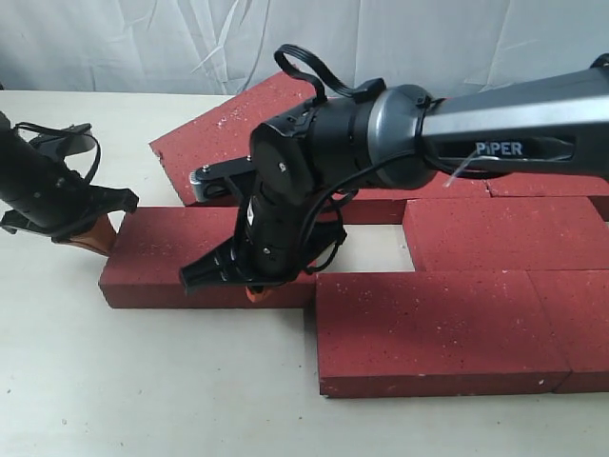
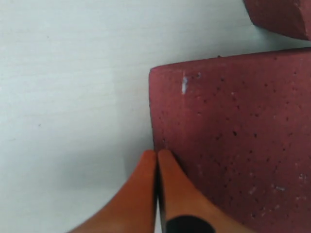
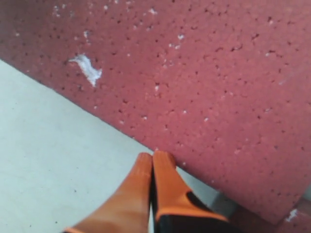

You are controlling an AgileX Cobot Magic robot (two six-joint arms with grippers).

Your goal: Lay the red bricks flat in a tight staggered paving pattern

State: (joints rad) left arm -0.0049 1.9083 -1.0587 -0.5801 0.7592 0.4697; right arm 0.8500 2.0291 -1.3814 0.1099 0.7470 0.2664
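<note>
I count seven red bricks [image 1: 495, 238] on the table [image 1: 143, 381], one tilted at the rear. My right arm [image 1: 514, 133] hides part of the back row. My left gripper [image 2: 156, 155] and right gripper [image 3: 152, 156] are both pinched closed and empty, tips at edges of the leftmost brick [image 1: 181, 257].

Exterior view looks steeply down on pale tabletop [image 1: 143, 381]; wrist views face down, close to dark-red rough bricks [image 1: 457, 324].

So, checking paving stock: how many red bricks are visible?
7 red bricks: tilted back one, loose left one, two front, one middle right, two rear; right arm may hide more.
</note>
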